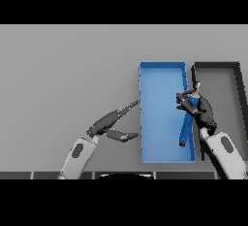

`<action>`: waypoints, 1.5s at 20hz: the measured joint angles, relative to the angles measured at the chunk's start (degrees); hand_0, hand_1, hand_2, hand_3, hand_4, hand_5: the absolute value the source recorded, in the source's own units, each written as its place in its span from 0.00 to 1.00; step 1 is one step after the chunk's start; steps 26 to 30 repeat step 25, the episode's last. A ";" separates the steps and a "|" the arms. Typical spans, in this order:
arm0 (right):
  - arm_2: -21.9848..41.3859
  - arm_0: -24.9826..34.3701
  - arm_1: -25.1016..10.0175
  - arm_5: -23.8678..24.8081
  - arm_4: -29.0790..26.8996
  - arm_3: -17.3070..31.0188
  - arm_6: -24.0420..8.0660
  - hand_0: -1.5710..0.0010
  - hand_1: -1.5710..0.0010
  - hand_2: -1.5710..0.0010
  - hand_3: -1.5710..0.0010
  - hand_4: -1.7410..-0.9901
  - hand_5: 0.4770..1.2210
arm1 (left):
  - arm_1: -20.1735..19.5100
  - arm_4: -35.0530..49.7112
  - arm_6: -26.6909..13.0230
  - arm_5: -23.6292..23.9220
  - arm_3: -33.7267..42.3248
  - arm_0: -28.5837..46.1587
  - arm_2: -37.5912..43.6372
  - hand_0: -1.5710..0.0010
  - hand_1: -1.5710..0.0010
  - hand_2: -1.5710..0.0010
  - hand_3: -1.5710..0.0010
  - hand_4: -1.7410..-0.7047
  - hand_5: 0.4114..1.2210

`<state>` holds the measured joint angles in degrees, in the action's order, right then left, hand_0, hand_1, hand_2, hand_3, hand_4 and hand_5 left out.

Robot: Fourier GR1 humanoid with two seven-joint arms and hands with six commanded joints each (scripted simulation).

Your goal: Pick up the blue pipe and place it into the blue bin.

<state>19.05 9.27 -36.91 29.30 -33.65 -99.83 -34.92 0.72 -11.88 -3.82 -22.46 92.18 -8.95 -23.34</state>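
We look down on a plain grey worktop [68, 65]. Toward its right side sits a long blue bin [162, 118], a shallow open tray with its long sides running from close to the near edge of the worktop toward the far edge. Just beside it, nearer the right edge of the worktop, stands a dark grey bin [218, 82] of much the same shape, its near part hidden behind our right arm. Our right hand [202, 111] reaches in from the near right corner and sits over the right wall of the blue bin, its dark fingers curled round the upper part of the blue pipe [187, 123]. The pipe is a slim blue rod with a dark lower end, tilted a little, its lower end pointing toward the near edge of the worktop and lying inside the blue bin close to the right wall, its upper end poking out past the fingers toward the gap between the two bins. We cannot tell whether the pipe's lower end rests on the bin floor or hangs just above it. Our left hand [116, 123] shows over bare worktop just left of the blue bin, near the near edge, its fingers straight and spread, pointing toward the bin's left wall and holding nothing.
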 measured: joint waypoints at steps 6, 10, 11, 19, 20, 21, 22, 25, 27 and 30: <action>4.84 1.87 -3.94 3.89 -6.99 2.25 -0.03 0.65 0.67 0.68 0.90 0.54 0.85 | 0.13 -0.10 -0.34 0.20 -0.53 -0.37 0.25 1.00 1.00 1.00 1.00 0.79 0.10; 15.60 7.77 -13.21 2.73 -6.03 3.34 0.02 0.86 0.86 0.87 0.96 0.68 0.59 | 0.88 -0.27 -0.98 0.61 -1.56 -1.20 0.36 1.00 1.00 1.00 1.00 0.79 0.10; 17.38 8.64 -14.27 2.21 -6.72 3.73 -0.03 0.88 0.89 0.89 0.97 0.69 0.53 | 0.53 -0.04 -0.30 0.45 -1.16 -0.61 0.41 1.00 1.00 1.00 1.00 0.79 0.10; 30.74 17.29 -20.68 0.81 -12.64 4.96 -0.03 0.98 0.98 0.98 0.99 0.86 0.33 | 0.60 -0.16 -0.89 0.60 -1.23 -0.49 0.42 1.00 1.00 1.00 1.00 0.78 0.11; 31.38 17.93 -21.17 0.58 -12.73 4.87 -0.03 0.98 0.99 0.99 1.00 0.86 0.32 | 0.44 0.09 -0.51 0.32 -0.99 0.12 0.31 1.00 1.00 1.00 1.00 0.78 0.10; 31.24 18.57 -21.42 -0.08 -12.61 5.75 -0.02 0.99 0.99 0.99 1.00 0.87 0.32 | 0.32 0.10 -0.31 0.39 -0.76 0.34 0.36 1.00 1.00 1.00 1.00 0.78 0.10; 32.02 18.27 -21.27 -0.51 -12.13 5.26 0.25 0.99 0.99 0.99 1.00 0.87 0.32 | 0.18 0.00 -0.44 0.48 -1.00 -0.29 0.64 1.00 1.00 1.00 1.00 0.78 0.10; 32.60 19.19 -21.39 -1.26 -12.07 5.02 0.06 0.99 0.99 0.99 1.00 0.87 0.32 | 0.27 0.27 -0.86 0.39 -2.00 -1.94 1.35 1.00 1.00 1.00 1.00 0.78 0.10; 32.60 19.19 -21.39 -1.26 -12.07 5.02 0.06 0.99 0.99 0.99 1.00 0.87 0.32 | 0.27 0.27 -0.86 0.39 -2.00 -1.94 1.35 1.00 1.00 1.00 1.00 0.78 0.10; 32.60 19.19 -21.39 -1.26 -12.07 5.02 0.06 0.99 0.99 0.99 1.00 0.87 0.32 | 0.27 0.27 -0.86 0.39 -2.00 -1.94 1.35 1.00 1.00 1.00 1.00 0.78 0.10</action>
